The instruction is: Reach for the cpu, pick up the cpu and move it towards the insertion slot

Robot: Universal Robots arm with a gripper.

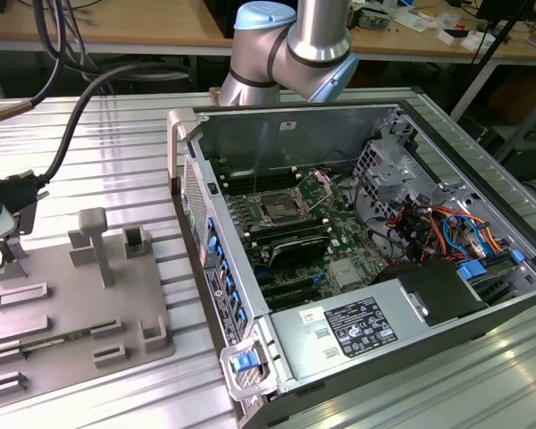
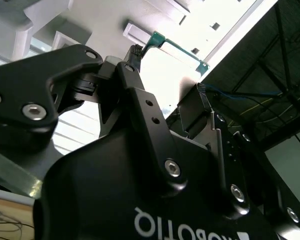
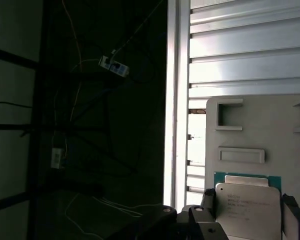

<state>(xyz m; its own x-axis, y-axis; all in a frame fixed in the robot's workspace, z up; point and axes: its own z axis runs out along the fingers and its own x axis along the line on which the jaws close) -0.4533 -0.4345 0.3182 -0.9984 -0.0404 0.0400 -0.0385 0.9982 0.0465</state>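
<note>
I read the cpu (image 3: 247, 205) as silvery-white with a teal-green rim, the fixture (image 3: 250, 130) plain grey, the table (image 1: 116, 152) ribbed silver. The slot (image 1: 277, 210) is shiny metal round a dark centre, the board (image 1: 339, 239) green, the cables (image 1: 433, 223) red, blue and orange.

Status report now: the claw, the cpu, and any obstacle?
Claw at the cpu, over the grey fixture; grip unclear. Insertion slot apart, beyond the case wall.

Arm (image 1: 317, 40): silver-grey tubes, pale blue joint caps. Gripper (image 2: 167, 70): matte black links, silver screws, white lettering.
</note>
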